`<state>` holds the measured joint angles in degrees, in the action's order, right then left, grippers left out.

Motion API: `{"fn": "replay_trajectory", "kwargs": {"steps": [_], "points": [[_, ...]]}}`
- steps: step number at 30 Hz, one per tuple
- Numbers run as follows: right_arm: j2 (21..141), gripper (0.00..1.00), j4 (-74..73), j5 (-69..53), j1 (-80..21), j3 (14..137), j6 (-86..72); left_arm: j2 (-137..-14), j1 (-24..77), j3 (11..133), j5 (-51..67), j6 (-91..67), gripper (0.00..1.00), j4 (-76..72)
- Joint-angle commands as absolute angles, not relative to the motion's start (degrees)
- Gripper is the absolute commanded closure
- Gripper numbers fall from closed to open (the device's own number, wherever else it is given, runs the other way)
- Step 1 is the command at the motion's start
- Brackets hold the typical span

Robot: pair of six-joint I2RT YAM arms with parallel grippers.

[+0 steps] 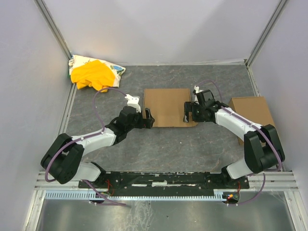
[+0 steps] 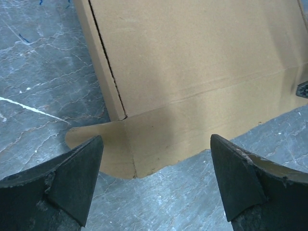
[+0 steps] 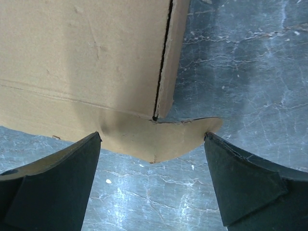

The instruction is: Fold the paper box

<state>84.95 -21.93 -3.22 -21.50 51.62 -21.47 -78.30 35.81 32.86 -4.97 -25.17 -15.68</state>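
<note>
The paper box [image 1: 167, 107] lies flat and closed in the middle of the grey table, brown cardboard with a slit and a rounded tab at each near corner. My left gripper [image 1: 148, 119] is open at its near left corner; in the left wrist view the tab [image 2: 120, 149] lies just ahead of my spread left gripper [image 2: 156, 180], nothing between the fingers. My right gripper [image 1: 188, 113] is open at the near right corner. There the curled tab [image 3: 159, 139] sits ahead of my right gripper [image 3: 153, 180], its tip touching the right fingertip [image 3: 216, 144].
A smaller brown cardboard rectangle [image 1: 252, 111] lies at the right, partly under the right arm. A yellow cloth bundle [image 1: 94, 73] sits in the far left corner. White walls enclose the table on three sides.
</note>
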Motion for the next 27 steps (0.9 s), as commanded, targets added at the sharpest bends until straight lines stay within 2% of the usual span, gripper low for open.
{"fn": "replay_trajectory", "kwargs": {"steps": [1,17,21,23,27], "points": [[85.84,0.04,-21.4,-5.54,-22.46,54.4,-20.57,-78.57,36.25,35.46,-1.11,-22.94,0.02,-15.91],[87.55,0.1,-22.45,-8.42,-24.94,55.76,-20.19,-79.8,36.65,36.39,2.92,-23.23,0.03,-12.39],[86.57,0.08,-23.07,-4.12,-24.93,55.5,-20.3,-78.41,36.65,36.46,-4.81,-23.08,0.02,-9.21],[85.71,0.0,-23.6,-0.83,-24.93,55.47,-20.22,-76.68,36.67,35.32,-10.26,-23.33,0.02,-9.71],[85.32,0.01,-23.14,1.15,-24.96,55.57,-19.28,-73.54,36.65,30.82,-12.94,-24.95,0.0,-18.04]]}}
